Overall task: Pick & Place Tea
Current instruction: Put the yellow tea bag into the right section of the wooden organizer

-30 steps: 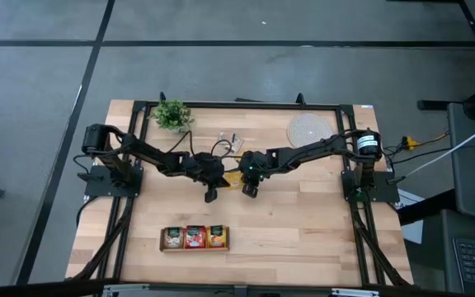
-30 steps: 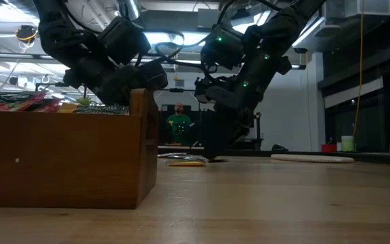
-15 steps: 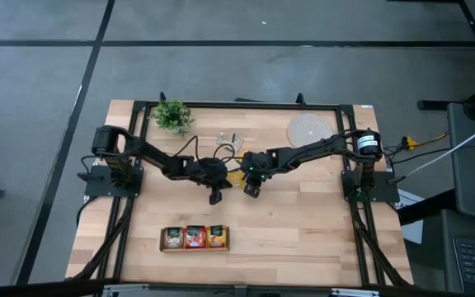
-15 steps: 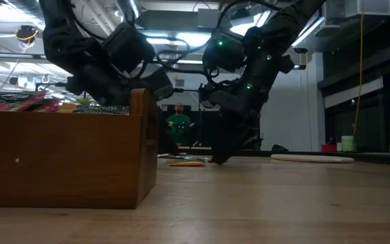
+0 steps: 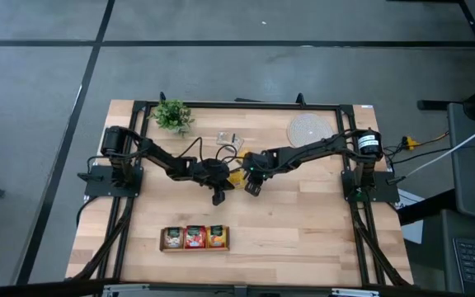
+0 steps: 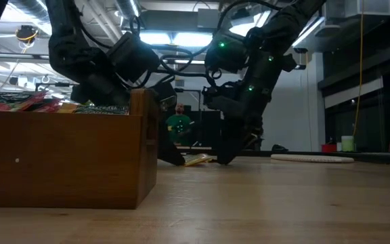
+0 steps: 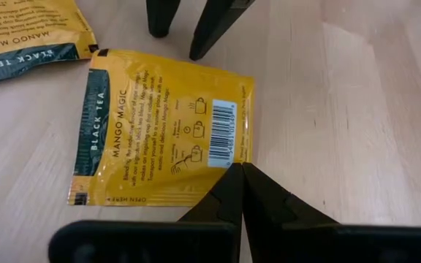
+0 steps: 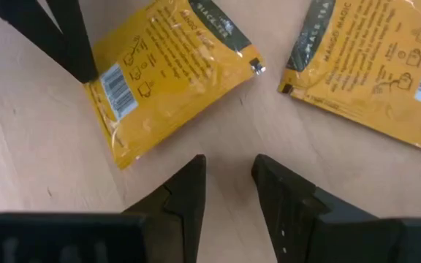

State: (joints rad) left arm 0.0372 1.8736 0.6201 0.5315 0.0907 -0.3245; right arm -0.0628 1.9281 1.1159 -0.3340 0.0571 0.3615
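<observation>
Pale wood table (image 5: 303, 214), both arms meeting mid-table over a yellow black-tea sachet (image 7: 163, 128) lying flat, a second sachet (image 8: 375, 55) just beside it. Left gripper (image 7: 236, 169), fingers pressed together, tips touching the sachet's barcode edge. Right gripper (image 8: 229, 164), jaws narrowly parted and empty, faces the sachet from the opposite side. Both about equally near; right looks set to pinch. Wooden tray (image 5: 195, 238) well apart.

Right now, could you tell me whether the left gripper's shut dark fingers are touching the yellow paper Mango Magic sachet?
Touching. The left wrist view shows the left gripper with its shut tips pressed against the yellow sachet's barcode edge, with no gap.
</observation>
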